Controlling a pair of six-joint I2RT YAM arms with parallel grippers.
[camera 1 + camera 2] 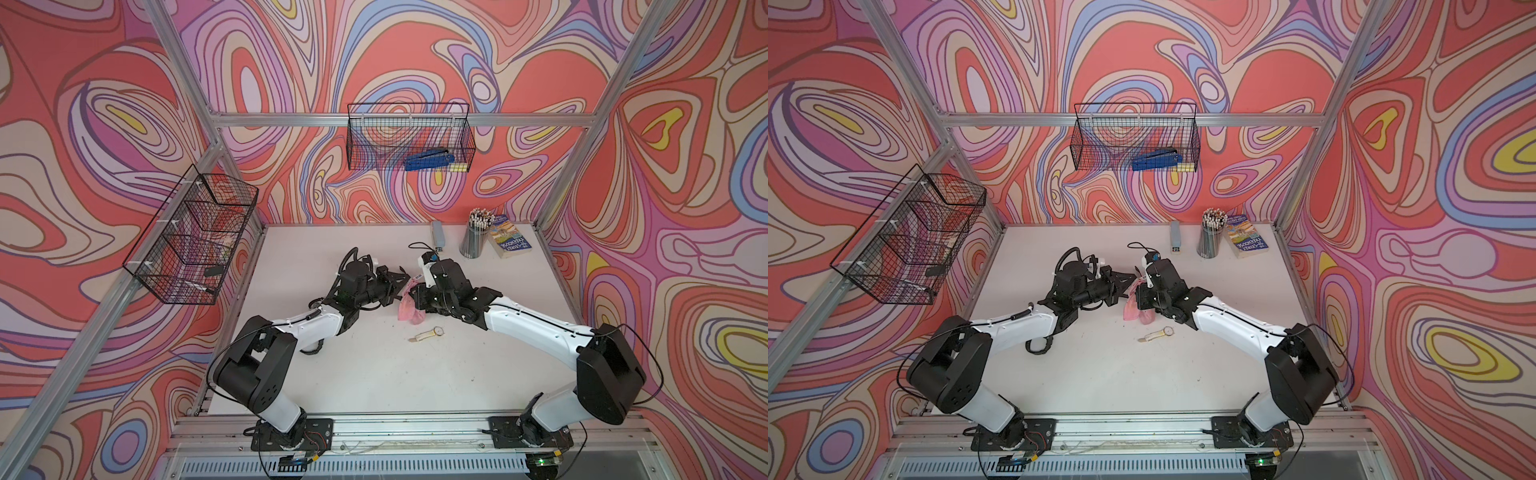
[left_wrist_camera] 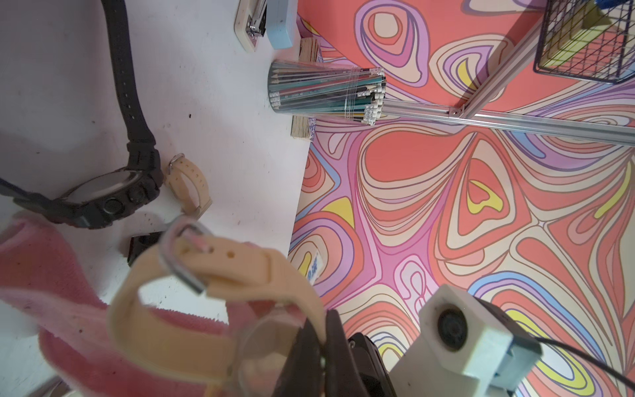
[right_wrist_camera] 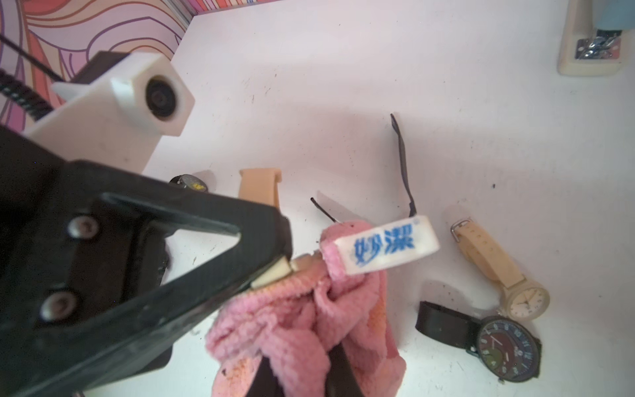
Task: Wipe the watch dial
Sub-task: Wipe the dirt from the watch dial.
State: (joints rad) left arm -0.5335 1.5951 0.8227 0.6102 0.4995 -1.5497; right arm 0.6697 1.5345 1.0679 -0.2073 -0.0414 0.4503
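Observation:
My left gripper is shut on the beige strap of a watch held above the table. That watch's clear-cased dial sits blurred right beside the jaws. My right gripper is shut on a bunched pink cloth with a white label. The cloth presses against the held watch. In both top views the left gripper and right gripper meet at mid-table, with the cloth hanging between them.
On the table lie a second beige watch and a black watch with a dark dial; another black watch lies there too. A stapler, pencil cup and book stand at the back right. Wire baskets hang on the frame.

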